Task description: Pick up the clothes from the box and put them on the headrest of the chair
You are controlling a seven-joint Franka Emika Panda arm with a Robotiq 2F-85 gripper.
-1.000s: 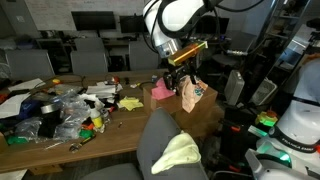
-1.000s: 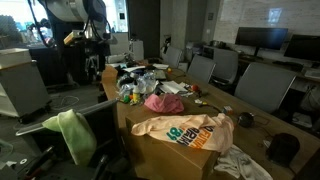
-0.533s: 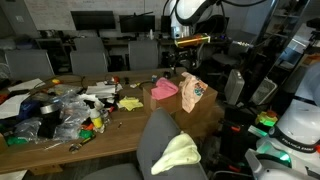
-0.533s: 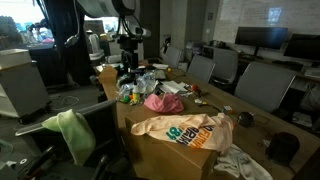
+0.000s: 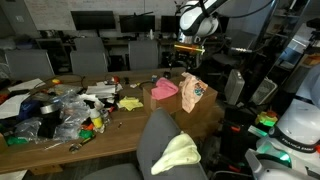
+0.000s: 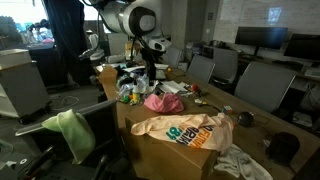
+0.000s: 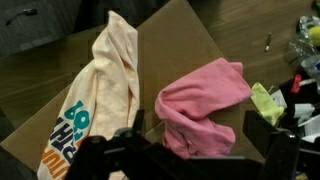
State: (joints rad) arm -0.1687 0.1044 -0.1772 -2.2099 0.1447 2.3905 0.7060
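brown cardboard box (image 7: 175, 45) under my wrist camera, one corner aimed at the top of the frame, its edges running off diagonally to either side across the wooden table (image 7: 250, 30). my gripper (image 7: 185, 165) hangs above it, fingers (image 7: 105, 152) spread apart with nothing between them; open air separates them from the clothes. the cream t-shirt (image 7: 110, 70) is draped over the box's left edge in the wrist view. its long axis runs from the top of the frame to the lower left, with the printed end lowest. the pink cloth (image 7: 205, 105) sits bunched just beside it on the right of the box top, below and ahead of my fingertips, one fold reaching toward the upper right. a small yellow-green rag (image 7: 262, 100) lies just beyond it.

in both exterior views the gripper (image 5: 187, 52) (image 6: 151, 68) is well above the table, over its far side from the chair (image 5: 155, 135) (image 6: 105, 125). the box (image 5: 205, 112) (image 6: 170, 160) stands at the table's end, with the t-shirt (image 5: 192, 93) (image 6: 190, 130) spilling down its side and the pink cloth (image 5: 165, 90) (image 6: 163, 102) next to it. a yellow-green cloth (image 5: 178, 155) (image 6: 68, 133) is draped over the chair's headrest. clutter (image 5: 60, 108) (image 6: 135, 85) crowds the tabletop past the pink cloth, well apart from the chair.
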